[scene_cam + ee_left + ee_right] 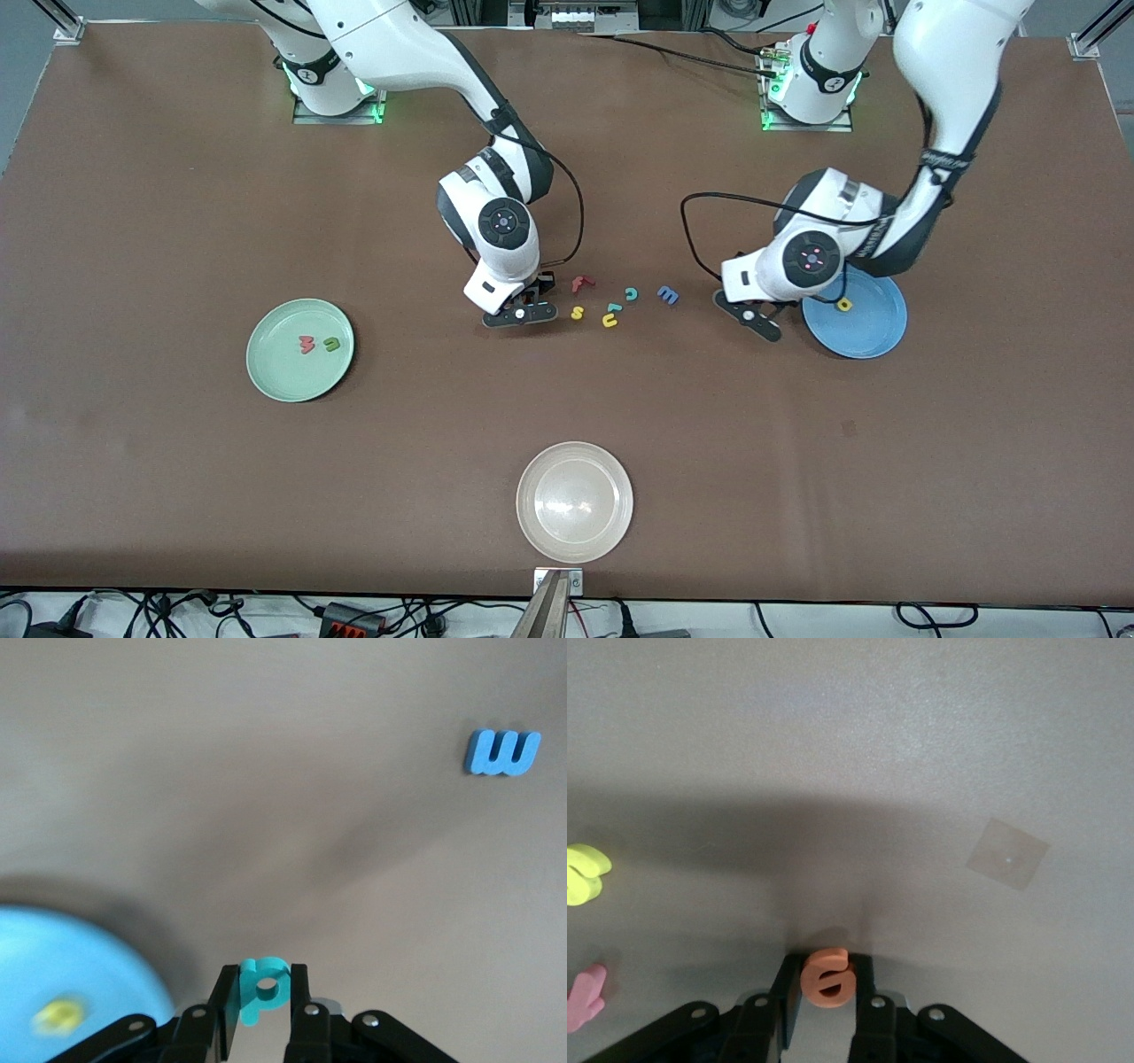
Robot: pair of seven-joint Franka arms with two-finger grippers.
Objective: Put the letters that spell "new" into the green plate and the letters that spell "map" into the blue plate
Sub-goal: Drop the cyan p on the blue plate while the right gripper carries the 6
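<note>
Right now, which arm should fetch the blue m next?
Left. Its hand, shut on the teal letter, sits beside the blue plate, with the blue m close by. The right hand holds the orange e, bound for the green plate.

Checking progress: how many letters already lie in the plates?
3: a red letter and a green letter in the green plate, a yellow letter in the blue plate, whose covered part may hide more.

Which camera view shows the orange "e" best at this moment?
The right wrist view: the orange "e" sits pinched in the right gripper, its shape plain. In the front view the right arm's hand hides it. The left wrist view shows none of it.
</note>
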